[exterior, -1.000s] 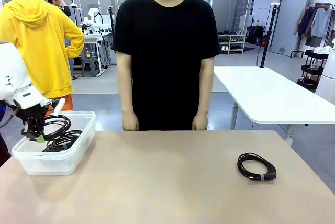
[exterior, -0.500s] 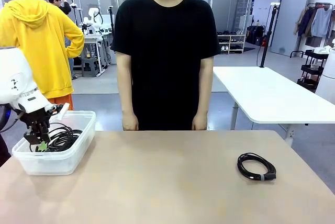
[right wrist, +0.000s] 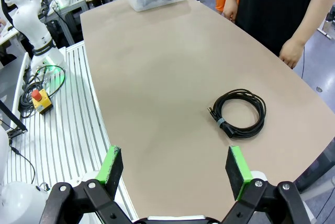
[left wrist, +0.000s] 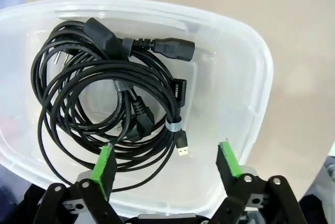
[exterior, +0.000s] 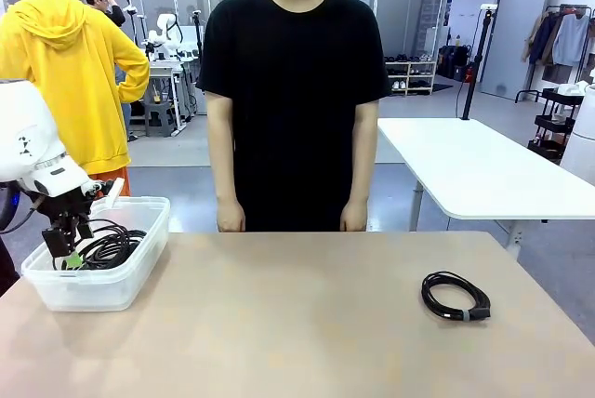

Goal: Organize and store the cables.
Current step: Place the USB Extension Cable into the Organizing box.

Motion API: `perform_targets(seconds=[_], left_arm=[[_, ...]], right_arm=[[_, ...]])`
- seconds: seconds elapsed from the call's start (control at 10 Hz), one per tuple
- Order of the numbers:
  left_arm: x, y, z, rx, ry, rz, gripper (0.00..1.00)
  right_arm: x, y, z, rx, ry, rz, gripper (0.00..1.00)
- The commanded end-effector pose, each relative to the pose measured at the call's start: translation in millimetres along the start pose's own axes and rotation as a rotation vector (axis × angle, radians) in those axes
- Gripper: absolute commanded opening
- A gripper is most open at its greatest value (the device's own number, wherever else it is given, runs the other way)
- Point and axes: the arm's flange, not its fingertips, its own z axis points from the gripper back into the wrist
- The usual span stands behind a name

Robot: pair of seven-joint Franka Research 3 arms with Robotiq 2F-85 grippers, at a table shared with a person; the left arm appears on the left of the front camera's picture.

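My left gripper (exterior: 67,255) points straight down over the clear container (exterior: 116,282), jaws spread wide and empty, just above the coiled cables (left wrist: 104,98) lying inside it, while my right gripper (right wrist: 175,169), likewise spread and empty, hovers well apart from the container, facing the single coil (right wrist: 238,113) on the table (right wrist: 157,72).

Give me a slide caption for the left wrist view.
Open left gripper over a clear plastic bin of coiled black cables, including a power cord and a USB cable.
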Motion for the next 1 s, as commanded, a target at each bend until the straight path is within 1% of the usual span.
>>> perform_targets(seconds=[0.0,0.1,0.9], left_arm=[[0,-20,17,0.057,-0.005,0.08,1.0],[0,0,0,0.0,0.0,0.0,1.0],[0,0,0,0.0,0.0,0.0,1.0]], right_arm=[[1,1,1,-0.002,-0.01,0.011,1.0],[1,1,1,-0.002,-0.01,0.011,1.0],[1,1,1,-0.002,-0.01,0.011,1.0]])
